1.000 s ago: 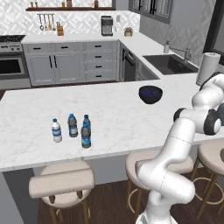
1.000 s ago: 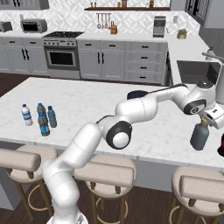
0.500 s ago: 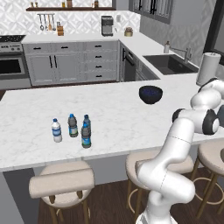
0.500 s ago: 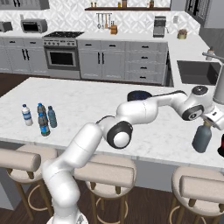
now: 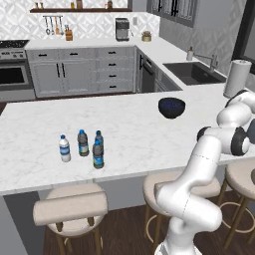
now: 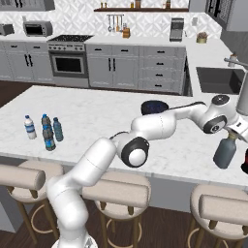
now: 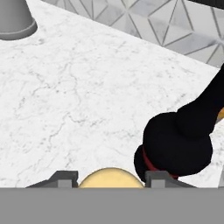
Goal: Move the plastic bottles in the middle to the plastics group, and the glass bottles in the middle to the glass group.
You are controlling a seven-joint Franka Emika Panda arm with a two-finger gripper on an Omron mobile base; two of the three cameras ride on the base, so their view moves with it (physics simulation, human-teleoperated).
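The gripper (image 6: 233, 136) is seen directly above the glass bottle (image 6: 224, 152), its fingers straddling the tan stopper (image 7: 111, 177) with slight gaps, having loosened a little from a moment earlier. The bottle stands upright on the counter (image 6: 106, 116), just beside a dark bottle (image 7: 181, 144). Far off stand the small plastic bottles (image 6: 46, 131), unmoved

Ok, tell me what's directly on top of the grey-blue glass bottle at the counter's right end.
The glass bottle carries a tan stopper, with the gripper right above it, one of its fingers on each side. The hand covers the neck, so actual contact cannot be judged.
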